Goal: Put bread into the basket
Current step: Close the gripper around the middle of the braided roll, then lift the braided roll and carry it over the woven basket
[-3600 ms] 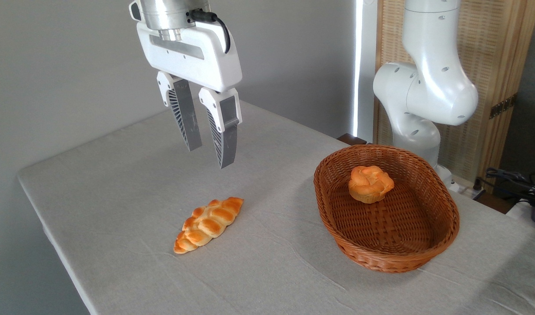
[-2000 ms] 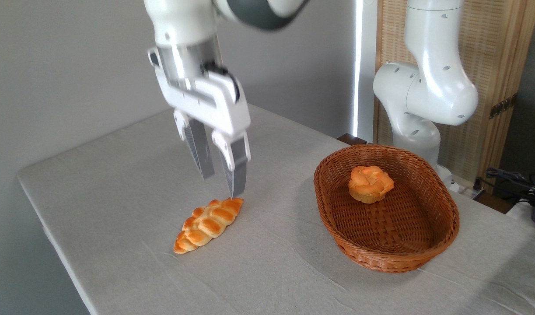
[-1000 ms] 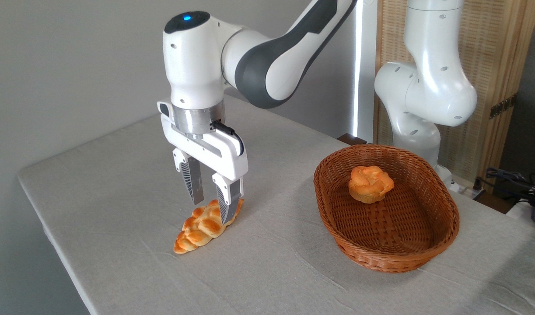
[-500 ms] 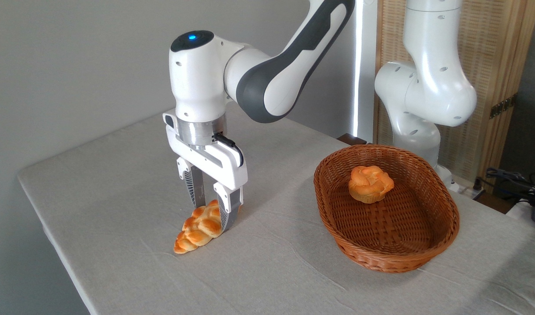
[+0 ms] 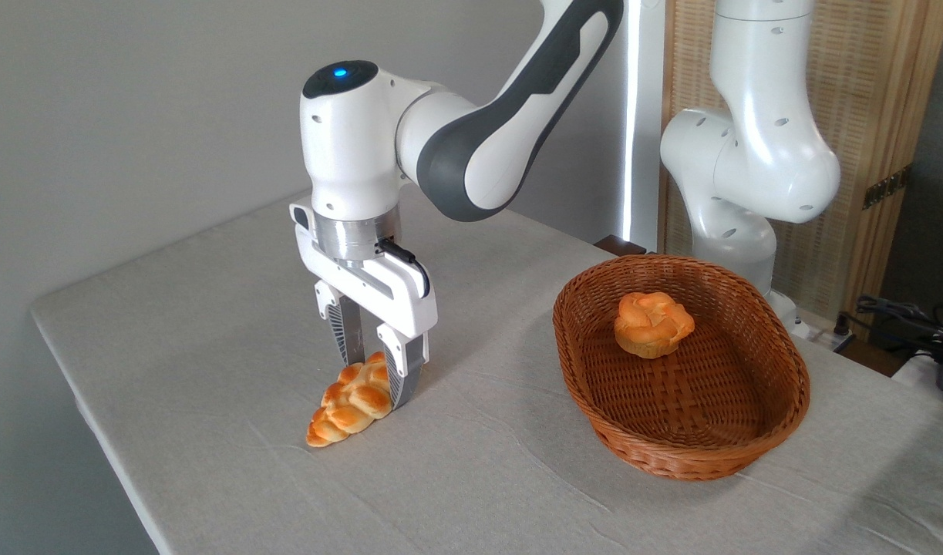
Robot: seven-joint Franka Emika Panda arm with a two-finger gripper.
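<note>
reaching straight down from a bent white-and-grey arm, our gripper (image 5: 376,378) points vertically at the surface (image 5: 209,324), its fingers (image 5: 401,378) set wide either side of the bread's (image 5: 351,401) far end; whether they press it we cannot tell. the bread lies on the surface, well left of the basket (image 5: 779,420), which holds a small bun (image 5: 652,324).

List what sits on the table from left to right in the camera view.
braided loaf → gripper, its fingers either side of the loaf's right end → wicker basket, with a small knotted bun inside it.
</note>
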